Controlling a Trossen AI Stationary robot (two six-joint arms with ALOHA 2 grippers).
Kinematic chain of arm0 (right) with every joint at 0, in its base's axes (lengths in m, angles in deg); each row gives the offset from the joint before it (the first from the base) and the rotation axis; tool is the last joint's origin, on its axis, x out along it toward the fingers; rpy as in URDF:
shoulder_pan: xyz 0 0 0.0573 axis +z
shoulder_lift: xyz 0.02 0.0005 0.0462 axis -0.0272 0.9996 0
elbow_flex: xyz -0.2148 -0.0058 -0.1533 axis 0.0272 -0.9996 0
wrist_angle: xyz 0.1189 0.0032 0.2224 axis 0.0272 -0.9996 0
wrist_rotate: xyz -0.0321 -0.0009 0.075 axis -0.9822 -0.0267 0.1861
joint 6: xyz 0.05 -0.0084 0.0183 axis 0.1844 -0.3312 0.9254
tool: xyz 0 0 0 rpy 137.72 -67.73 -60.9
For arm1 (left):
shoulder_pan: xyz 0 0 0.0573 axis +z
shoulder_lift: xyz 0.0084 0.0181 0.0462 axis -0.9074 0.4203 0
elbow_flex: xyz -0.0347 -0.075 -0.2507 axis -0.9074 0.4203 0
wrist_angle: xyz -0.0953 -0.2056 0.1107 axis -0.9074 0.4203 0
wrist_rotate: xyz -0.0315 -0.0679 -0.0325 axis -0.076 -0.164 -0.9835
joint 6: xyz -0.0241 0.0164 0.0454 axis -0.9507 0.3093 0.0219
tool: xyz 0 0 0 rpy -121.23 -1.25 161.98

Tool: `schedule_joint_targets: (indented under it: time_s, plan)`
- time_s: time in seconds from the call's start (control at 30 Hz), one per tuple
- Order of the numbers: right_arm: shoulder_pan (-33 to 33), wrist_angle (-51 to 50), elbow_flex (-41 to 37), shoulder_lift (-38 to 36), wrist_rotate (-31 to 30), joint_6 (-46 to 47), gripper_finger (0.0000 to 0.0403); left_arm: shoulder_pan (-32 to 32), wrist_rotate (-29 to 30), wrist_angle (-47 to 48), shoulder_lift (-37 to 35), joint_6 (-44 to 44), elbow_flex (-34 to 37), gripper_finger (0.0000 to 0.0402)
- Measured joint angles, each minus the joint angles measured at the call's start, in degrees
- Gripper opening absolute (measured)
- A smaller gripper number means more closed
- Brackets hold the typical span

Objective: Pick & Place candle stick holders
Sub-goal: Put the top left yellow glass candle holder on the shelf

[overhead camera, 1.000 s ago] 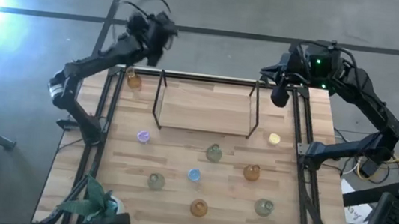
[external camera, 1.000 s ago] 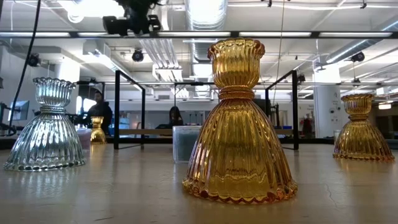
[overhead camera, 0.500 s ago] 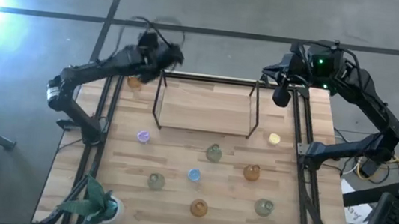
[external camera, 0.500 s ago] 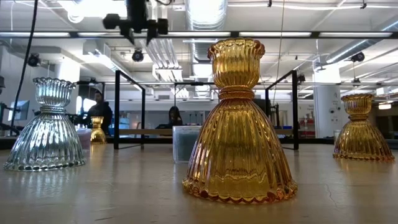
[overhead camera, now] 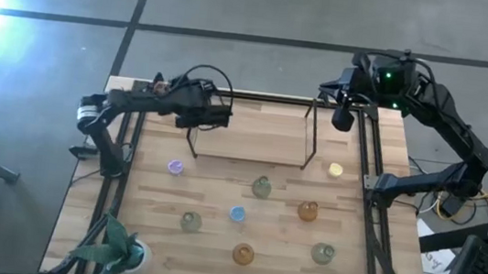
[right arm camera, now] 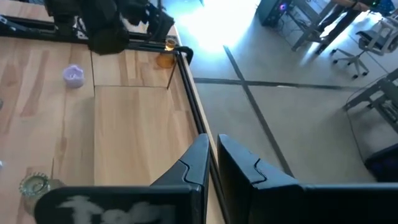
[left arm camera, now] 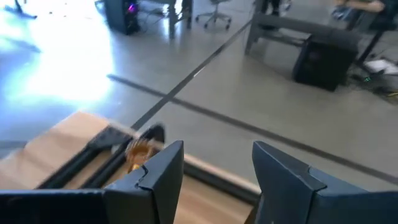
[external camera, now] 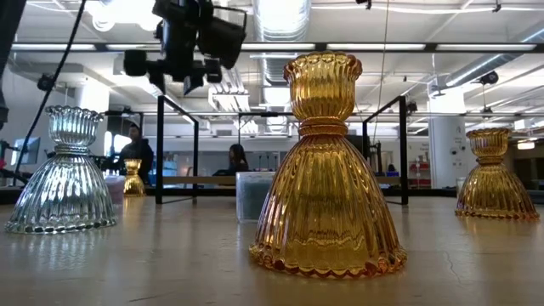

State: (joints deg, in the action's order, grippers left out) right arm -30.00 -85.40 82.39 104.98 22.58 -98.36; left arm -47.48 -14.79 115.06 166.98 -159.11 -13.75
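Several small glass candle stick holders stand on their bases on the wooden table: purple [overhead camera: 175, 166], grey-green [overhead camera: 261, 188], amber [overhead camera: 308, 211], blue [overhead camera: 237, 214], yellow [overhead camera: 336, 170], and more near the front. One amber holder [left arm camera: 140, 151] stands at the far left corner. My left gripper [overhead camera: 216, 115] hangs open and empty above the left post of the black frame [overhead camera: 249, 128]; it also shows in the left wrist view [left arm camera: 217, 155]. My right gripper [overhead camera: 342, 119] is shut and empty above the far right corner; it also shows in the right wrist view [right arm camera: 212, 146].
A leafy plant [overhead camera: 112, 246] stands at the near left corner. The black wire frame stands over the table's far middle. Black rails [overhead camera: 372, 184] run along the table's sides. In the low view a large amber holder [external camera: 327, 170] stands close, with people in the room behind.
My left gripper has swung from beyond the far left corner toward the table's near and right side, and now hangs over the frame's left post. It has turned as it went. The holders have stayed in place.
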Motion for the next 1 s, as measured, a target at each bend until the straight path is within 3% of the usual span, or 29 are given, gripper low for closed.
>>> schedule_joint_targets:
  time_s: [0.17,0.33,0.6,1.0]
  plan:
    - [0.02,0.05,-1.29,-0.02,0.02,0.0,0.0027,0.06,-1.78,1.7,-2.58,0.2,3.16,0.0197]
    - [0.04,0.23,-3.59,0.0,0.09,0.05,0.0027,1.55,-3.35,1.32,-7.65,8.76,2.48,0.0197]
    - [0.04,0.79,-3.98,0.02,0.55,0.2,0.0027,13.39,-19.4,-9.01,-14.45,27.61,1.76,0.0197]
    - [0.04,1.0,-3.65,-0.04,3.37,1.29,0.0027,25.91,-34.95,-21.24,-9.67,41.49,1.18,0.0194]
